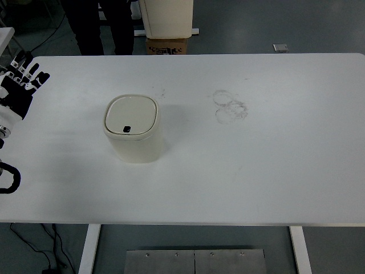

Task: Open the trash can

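Note:
A small cream trash can [134,132] stands upright on the white table [274,171], left of the middle. Its lid [130,115] lies flat and closed, with a small dark button [126,129] near the front edge. My left hand [21,85], black and white, hovers at the far left edge of the table, well to the left of the can and apart from it. Its fingers are spread and hold nothing. The right arm shows only in part, at the left edge.
Faint ring marks [230,105] stain the table right of the can. A person's dark trouser legs [97,25] stand beyond the far edge, beside a cream cabinet [166,18] and a cardboard box [167,46]. The black loop [8,177] at the left edge is part of my right hand.

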Available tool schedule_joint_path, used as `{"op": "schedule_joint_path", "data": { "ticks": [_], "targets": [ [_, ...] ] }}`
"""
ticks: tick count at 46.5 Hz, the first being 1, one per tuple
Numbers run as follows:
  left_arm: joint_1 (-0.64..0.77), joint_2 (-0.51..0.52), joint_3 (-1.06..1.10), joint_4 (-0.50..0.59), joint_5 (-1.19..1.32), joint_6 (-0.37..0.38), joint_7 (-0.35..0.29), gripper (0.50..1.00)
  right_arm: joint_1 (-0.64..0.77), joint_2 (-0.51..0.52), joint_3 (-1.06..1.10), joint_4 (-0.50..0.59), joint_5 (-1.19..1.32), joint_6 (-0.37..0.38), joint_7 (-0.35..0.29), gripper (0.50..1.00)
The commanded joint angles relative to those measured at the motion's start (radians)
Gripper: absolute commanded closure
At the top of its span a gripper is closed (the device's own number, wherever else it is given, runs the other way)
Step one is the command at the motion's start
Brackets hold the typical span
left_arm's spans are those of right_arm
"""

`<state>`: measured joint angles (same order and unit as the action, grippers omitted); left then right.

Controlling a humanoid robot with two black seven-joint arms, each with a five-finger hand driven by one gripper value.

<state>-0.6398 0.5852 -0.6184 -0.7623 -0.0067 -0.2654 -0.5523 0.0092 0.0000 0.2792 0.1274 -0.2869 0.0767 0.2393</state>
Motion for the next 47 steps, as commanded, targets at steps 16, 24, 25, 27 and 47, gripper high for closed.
{"op": "schedule_joint_path", "data": {
  "ticks": [16, 24, 25, 27, 47],
  "targets": [
    [0.0, -0.002, 0.002, 0.0, -0.002, 0.005, -0.001, 0.5, 0.0, 0.0, 0.0, 0.0, 0.0, 0.0, 0.0, 0.509],
    [0.0, -0.002, 0.0, -0.002, -0.004, 0.003, -0.001, 0.5, 0.0, 0.0, 0.0, 0.0, 0.0, 0.0, 0.0, 0.509],
    [0.0, -0.001, 0.0, -0.002, -0.004, 0.003, -0.001, 0.5, 0.0, 0.0, 0.0, 0.0, 0.0, 0.0, 0.0, 0.509],
    [0.0, -0.001, 0.0, -0.002, -0.004, 0.003, -0.001, 0.5, 0.0, 0.0, 0.0, 0.0, 0.0, 0.0, 0.0, 0.509],
    [-0.015, 0.008, 0.008, -0.002, 0.001, 0.014, 0.005, 0.5, 0.0, 0.0, 0.0, 0.0, 0.0, 0.0, 0.0, 0.509]
  ]
}}
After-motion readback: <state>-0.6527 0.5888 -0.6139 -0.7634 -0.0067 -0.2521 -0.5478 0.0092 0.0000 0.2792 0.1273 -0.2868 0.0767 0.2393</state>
